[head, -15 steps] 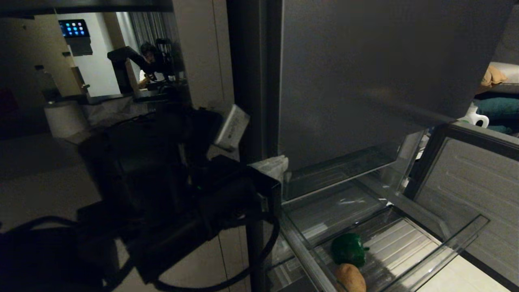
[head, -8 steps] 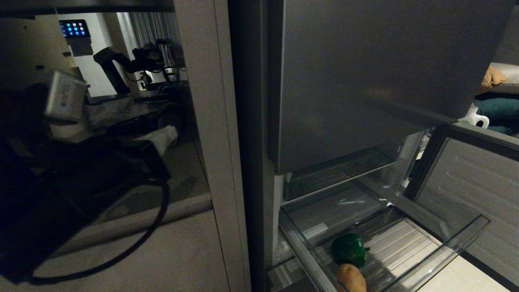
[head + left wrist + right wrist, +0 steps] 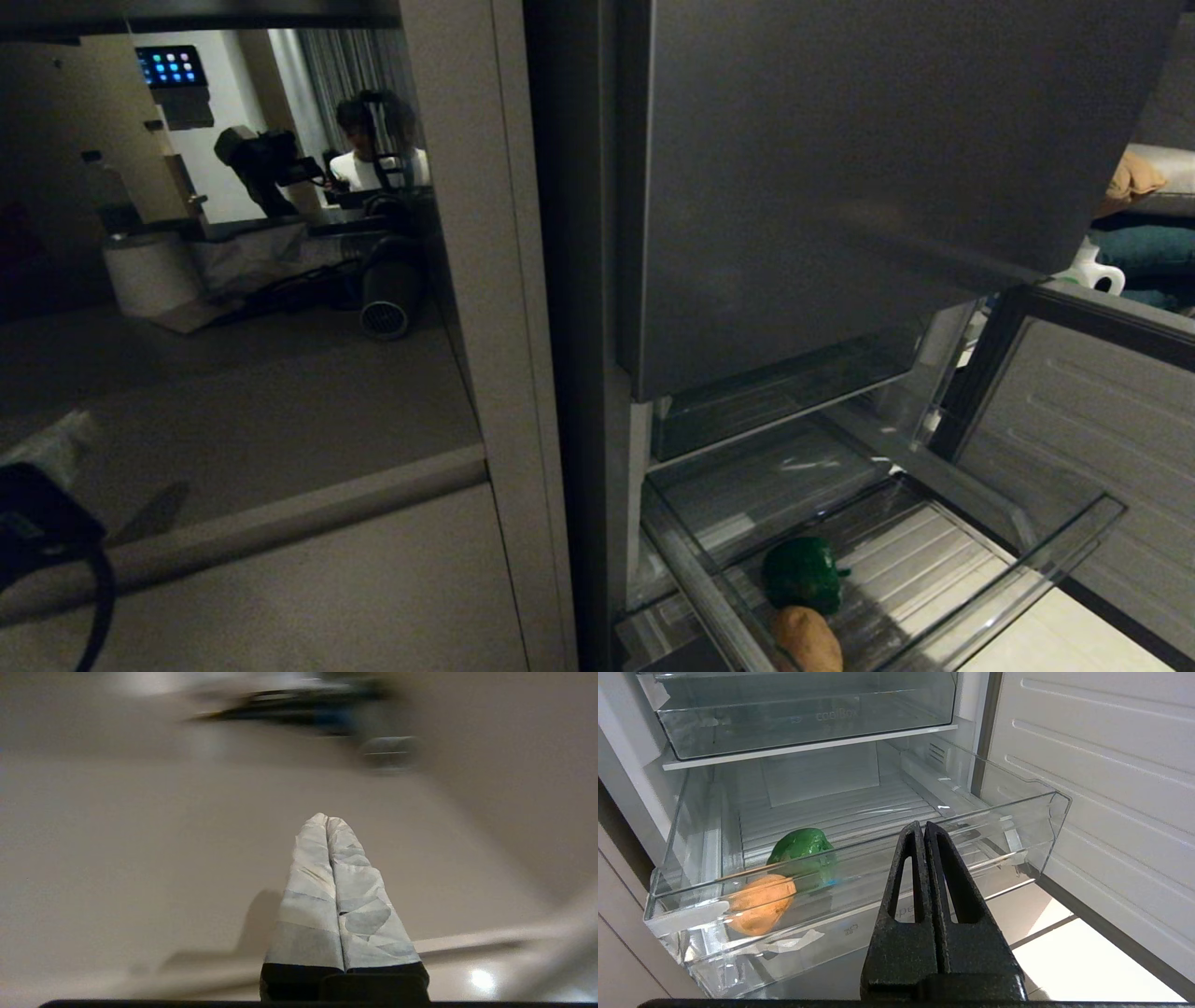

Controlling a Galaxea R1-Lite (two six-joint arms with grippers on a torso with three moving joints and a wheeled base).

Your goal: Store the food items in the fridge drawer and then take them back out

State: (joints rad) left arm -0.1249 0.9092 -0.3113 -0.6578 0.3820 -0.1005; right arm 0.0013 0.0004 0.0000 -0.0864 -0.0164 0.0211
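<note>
Stored: potato (image 3: 759, 904) and pepper (image 3: 803, 856) in open drawer (image 3: 859, 858), front-left corner | left gripper (image 3: 328, 820) pinched empty, right gripper (image 3: 923, 825) pinched empty | left: take both out

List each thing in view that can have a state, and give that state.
fridge drawer: pulled out, open on top.
potato: lying in the drawer, by its front wall.
green pepper: lying in the drawer, behind the potato.
upper drawer: pushed in.
left gripper: shut, empty.
right gripper: shut, empty, outside the drawer.
</note>
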